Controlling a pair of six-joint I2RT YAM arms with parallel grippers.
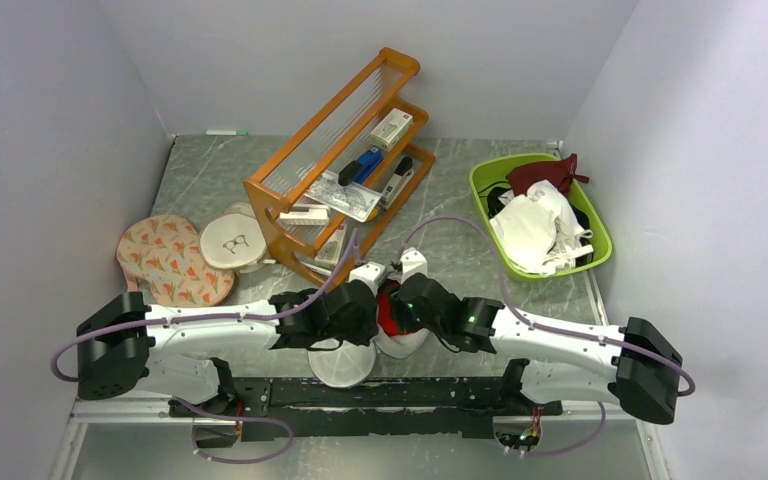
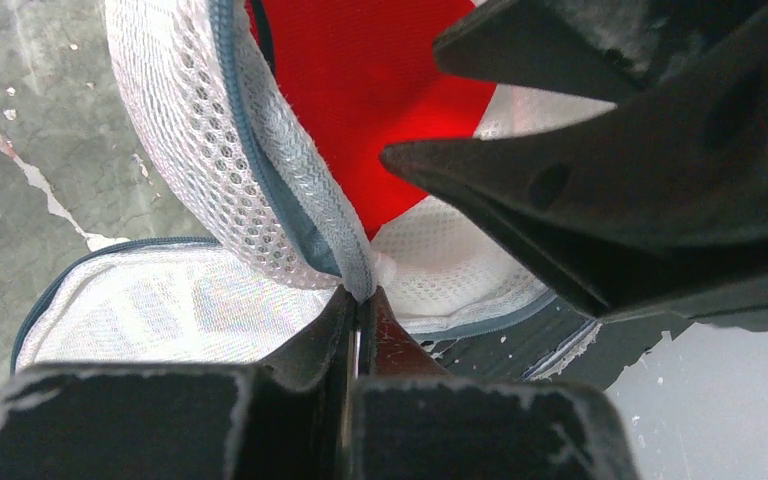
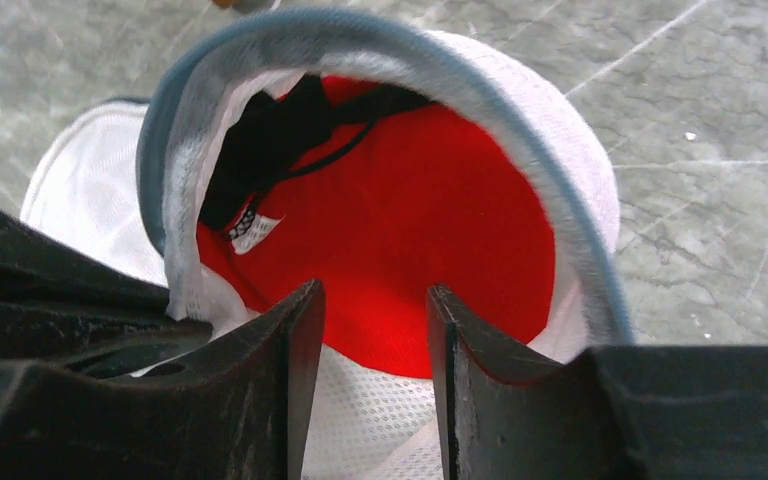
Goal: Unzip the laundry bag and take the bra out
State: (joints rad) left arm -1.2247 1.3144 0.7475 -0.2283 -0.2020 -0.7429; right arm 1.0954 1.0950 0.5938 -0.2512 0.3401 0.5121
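Unzipped laundry bag (image 2: 175,120) at counter (image 3: 710,130) near edge, bra (image 3: 430,230) in its raised half; left tool (image 2: 360,310) clamps the mesh rim, right tool (image 3: 372,290) narrowly open at bra. Risk: pinching mesh too, so bag drags along.

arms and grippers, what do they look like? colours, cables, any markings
The left arm and right arm have white shells with black joints. A lilac cable loops along each. The right arm shows a small green light. The left gripper and right gripper have black tapered fingers, scuffed pale at edges.
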